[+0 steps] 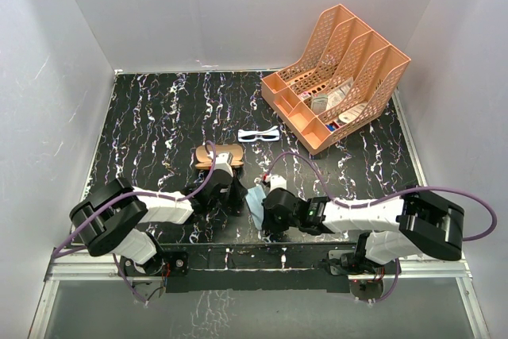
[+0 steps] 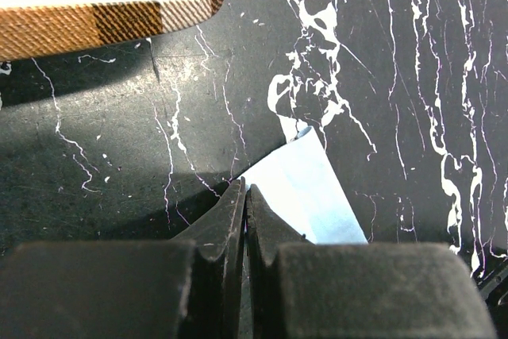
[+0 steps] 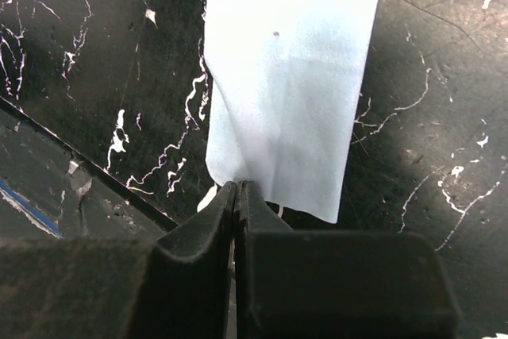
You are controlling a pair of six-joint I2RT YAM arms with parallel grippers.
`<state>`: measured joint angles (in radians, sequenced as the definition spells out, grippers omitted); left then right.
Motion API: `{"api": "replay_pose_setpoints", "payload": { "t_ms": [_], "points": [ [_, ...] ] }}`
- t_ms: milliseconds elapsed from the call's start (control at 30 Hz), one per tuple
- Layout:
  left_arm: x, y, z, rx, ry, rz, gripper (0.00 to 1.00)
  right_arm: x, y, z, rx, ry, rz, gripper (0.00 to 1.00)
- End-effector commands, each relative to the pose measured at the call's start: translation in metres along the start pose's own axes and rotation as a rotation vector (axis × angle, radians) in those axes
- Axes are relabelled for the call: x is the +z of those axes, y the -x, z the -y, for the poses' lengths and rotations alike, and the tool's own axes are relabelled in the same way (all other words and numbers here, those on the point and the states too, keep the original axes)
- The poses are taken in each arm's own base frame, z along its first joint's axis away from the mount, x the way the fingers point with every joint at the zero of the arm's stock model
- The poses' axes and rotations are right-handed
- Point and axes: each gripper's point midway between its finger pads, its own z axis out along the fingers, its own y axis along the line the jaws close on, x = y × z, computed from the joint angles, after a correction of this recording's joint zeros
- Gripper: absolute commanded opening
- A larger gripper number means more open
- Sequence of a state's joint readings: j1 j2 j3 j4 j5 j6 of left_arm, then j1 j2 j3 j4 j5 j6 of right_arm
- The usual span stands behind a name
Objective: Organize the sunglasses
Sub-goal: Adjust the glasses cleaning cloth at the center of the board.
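The sunglasses (image 1: 259, 135) lie flat on the black marbled worktop (image 1: 159, 117), near its middle. They are between the brown plaid case (image 1: 218, 155) and the orange organizer (image 1: 381, 69), and touch neither of them. Nothing holds them, and both grippers are on the near side of the case, well apart from them.

The left gripper (image 1: 236, 196) is low over the worktop, just in front of the case. In the left wrist view its fingers (image 2: 230, 220) are pressed together with nothing between them. A corner of the light blue cloth (image 2: 305, 192) lies just beside the tips on their right side, and the case (image 2: 103, 5) crosses the upper left corner of this view.

The right gripper (image 1: 267, 210) comes from the right and meets the cloth (image 1: 255, 200) near the front edge of the worktop. In the right wrist view its fingers (image 3: 222, 220) are also together. The near edge of the cloth (image 3: 286, 85) reaches right up to the tips. I cannot tell if a bit of the edge is pinched between them or only lies against them. The cloth stretches away from this gripper and is slightly creased on its left side.

The organizer stands at the far right of the worktop, with some small things in its compartments that are too small to make out.
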<state>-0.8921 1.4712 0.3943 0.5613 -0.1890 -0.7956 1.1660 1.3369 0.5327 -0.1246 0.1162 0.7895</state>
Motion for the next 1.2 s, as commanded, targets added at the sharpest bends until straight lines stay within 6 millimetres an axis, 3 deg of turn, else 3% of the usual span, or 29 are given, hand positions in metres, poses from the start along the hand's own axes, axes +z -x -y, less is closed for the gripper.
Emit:
{"api": "replay_pose_setpoints", "payload": {
  "t_ms": [0,233,700,1167],
  "points": [
    [-0.013,-0.033,-0.047,0.076,0.173,-0.13,0.0,-0.006,-0.021,0.03,-0.013,-0.117,-0.06,0.0],
    [-0.023,-0.036,-0.057,0.096,0.235,-0.151,0.0,-0.009,-0.023,0.044,-0.009,-0.187,-0.063,0.0],
    [-0.041,-0.052,-0.068,0.102,0.295,-0.194,0.0,0.001,-0.009,0.063,0.019,-0.325,-0.054,0.0],
    [-0.054,-0.052,-0.061,0.077,0.284,-0.193,0.0,0.002,0.009,0.088,0.019,-0.387,-0.073,0.0]
  ]
}}
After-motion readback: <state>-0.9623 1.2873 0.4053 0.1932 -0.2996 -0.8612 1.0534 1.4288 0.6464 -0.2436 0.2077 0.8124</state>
